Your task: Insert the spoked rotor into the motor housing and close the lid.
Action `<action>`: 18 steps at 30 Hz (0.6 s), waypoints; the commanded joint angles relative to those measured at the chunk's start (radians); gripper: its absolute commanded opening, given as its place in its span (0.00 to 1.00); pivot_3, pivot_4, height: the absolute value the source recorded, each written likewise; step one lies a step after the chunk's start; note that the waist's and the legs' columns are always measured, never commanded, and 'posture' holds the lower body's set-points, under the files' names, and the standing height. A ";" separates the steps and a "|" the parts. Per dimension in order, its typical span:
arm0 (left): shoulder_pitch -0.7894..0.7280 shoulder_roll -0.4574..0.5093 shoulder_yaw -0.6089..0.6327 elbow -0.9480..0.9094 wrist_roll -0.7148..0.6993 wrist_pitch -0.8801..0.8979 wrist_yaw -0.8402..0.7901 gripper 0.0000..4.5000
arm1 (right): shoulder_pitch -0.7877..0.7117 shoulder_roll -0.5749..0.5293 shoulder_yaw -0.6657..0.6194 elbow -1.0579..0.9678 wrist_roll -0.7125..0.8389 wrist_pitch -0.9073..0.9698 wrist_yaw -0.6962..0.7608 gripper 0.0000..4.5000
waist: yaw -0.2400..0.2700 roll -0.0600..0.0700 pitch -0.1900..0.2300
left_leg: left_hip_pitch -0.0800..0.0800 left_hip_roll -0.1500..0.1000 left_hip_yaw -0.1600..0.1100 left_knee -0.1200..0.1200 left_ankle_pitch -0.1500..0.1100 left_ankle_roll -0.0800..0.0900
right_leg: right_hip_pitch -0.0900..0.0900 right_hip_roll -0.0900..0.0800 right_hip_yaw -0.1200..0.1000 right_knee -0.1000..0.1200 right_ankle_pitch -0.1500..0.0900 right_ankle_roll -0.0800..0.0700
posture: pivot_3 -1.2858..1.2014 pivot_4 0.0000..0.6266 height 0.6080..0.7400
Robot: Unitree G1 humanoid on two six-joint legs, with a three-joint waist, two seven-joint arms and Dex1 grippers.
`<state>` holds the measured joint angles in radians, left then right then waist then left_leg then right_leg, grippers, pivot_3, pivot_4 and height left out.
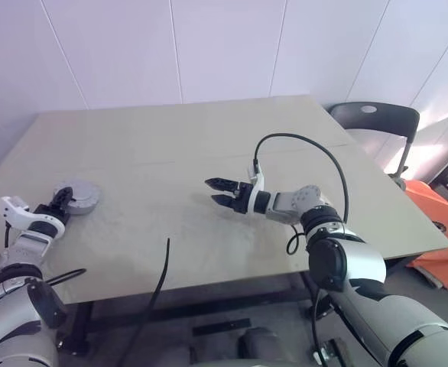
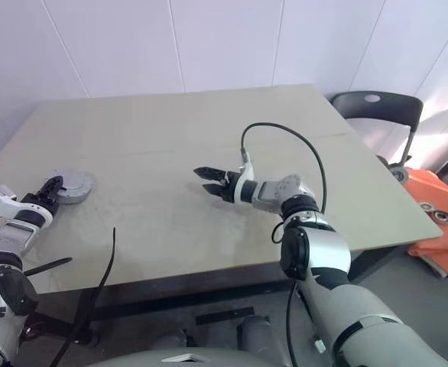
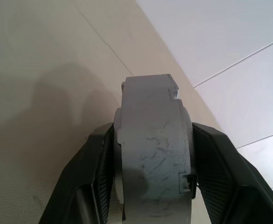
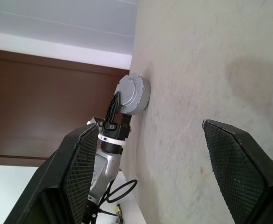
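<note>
**Left gripper clamps the closed motor housing at the table's left side**

At the table's [image 1: 209, 153] left side, the left gripper [image 1: 62, 200] has its two black fingers [image 3: 87, 172] pressed on either side of the grey motor housing [image 1: 80, 195], which sits on the tabletop. The lid [image 4: 131, 93] covers it, so its contents cannot be seen. Farther in, near the table's middle, the right gripper [image 1: 222, 193] hovers with fingers spread, holding nothing. Past the table's far right corner stands a dark chair [image 1: 377, 118].
</note>
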<state>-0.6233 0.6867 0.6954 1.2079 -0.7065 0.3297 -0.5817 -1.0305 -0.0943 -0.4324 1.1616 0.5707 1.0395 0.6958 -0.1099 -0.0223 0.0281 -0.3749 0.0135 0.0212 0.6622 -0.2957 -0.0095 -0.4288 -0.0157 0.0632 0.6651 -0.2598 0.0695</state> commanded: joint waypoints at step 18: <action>0.173 0.182 -0.040 -0.076 0.115 0.057 -0.177 0.99 | 0.004 0.008 -0.002 -0.034 0.006 -0.017 0.004 0.84 | -0.002 0.000 0.000 | 0.000 -0.002 0.002 -0.002 -0.001 -0.002 | -0.001 -0.016 -0.021 -0.002 0.000 -0.001 | 0.52 0.00 1.00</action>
<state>-0.4665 0.8148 0.6524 1.1750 -0.5998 0.3746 -0.7203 -1.0194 -0.0871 -0.4293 1.1606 0.5681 1.0259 0.6939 -0.1122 -0.0222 0.0280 -0.3749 0.0113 0.0233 0.6593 -0.2980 -0.0135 -0.4306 -0.0320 0.0424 0.6629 -0.2593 0.0678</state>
